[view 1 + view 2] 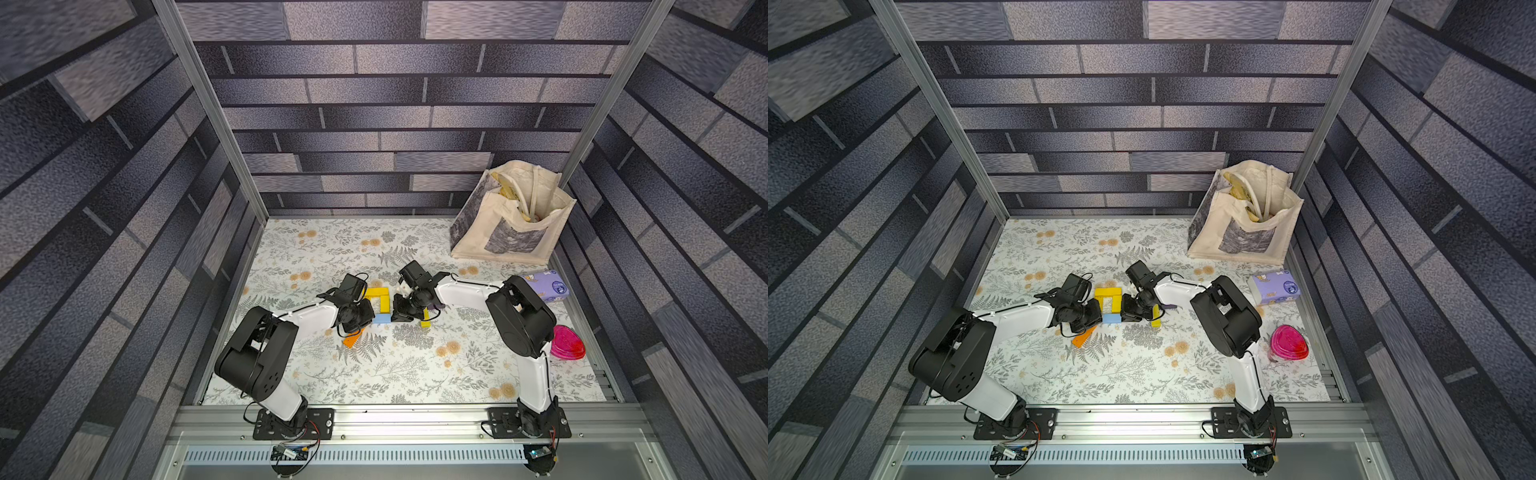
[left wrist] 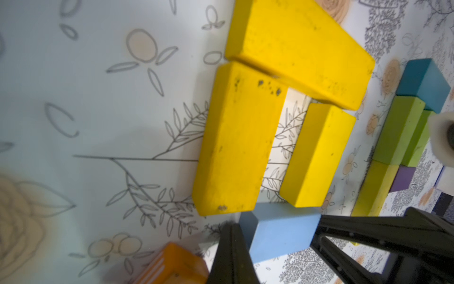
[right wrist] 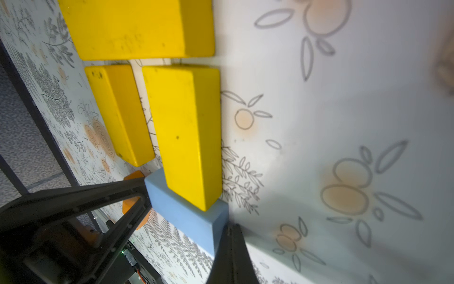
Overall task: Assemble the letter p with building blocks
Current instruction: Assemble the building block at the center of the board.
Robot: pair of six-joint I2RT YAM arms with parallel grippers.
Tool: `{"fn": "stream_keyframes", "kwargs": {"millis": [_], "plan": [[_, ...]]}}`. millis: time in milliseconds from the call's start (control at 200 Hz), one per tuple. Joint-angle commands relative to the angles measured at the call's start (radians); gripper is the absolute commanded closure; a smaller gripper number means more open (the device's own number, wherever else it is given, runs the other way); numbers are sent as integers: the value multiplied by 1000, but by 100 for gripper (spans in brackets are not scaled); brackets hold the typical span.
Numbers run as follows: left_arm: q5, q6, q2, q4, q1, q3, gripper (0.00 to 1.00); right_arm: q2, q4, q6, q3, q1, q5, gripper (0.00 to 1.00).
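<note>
A counter (image 1: pixel 374 374) covered in a leaf-and-flower print, seen from above, with two robot arms reaching in from its near edge. At the middle of the counter, between the arms, three yellow blocks (image 1: pixel 379 291) lie flat in an arch. One lies crosswise at the far end, and two run toward the near side with a gap between them. A light blue block (image 1: pixel 381 319) lies crosswise at their near ends, closing the gap into a loop.

The left jaws are pressed together, with their tip against the blue block's left end. The right jaws are also together, against its right end.

An orange block (image 1: pixel 351 340) lies just near and left of the blue one, partly under the left arm. To the right of the arch, under the right arm, a teal block (image 2: pixel 422 78), a lime green block (image 2: pixel 400 127), a purple block (image 2: pixel 405 178) and a yellow-green block (image 2: pixel 373 189) sit clustered.

Farther right are a lilac tissue pack (image 1: pixel 546 284) and a pink tub (image 1: pixel 567 343). A cloth bag (image 1: pixel 515 224) stands in the far right corner.
</note>
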Motion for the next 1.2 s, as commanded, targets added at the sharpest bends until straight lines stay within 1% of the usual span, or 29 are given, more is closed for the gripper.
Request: {"fn": "stream_keyframes", "kwargs": {"millis": [0, 1192], "plan": [[56, 26, 39, -13, -12, 0, 100, 46, 8, -19, 25, 19, -20, 100], [58, 53, 38, -27, 0, 4, 100, 59, -3, -21, 44, 14, -13, 100]]}}
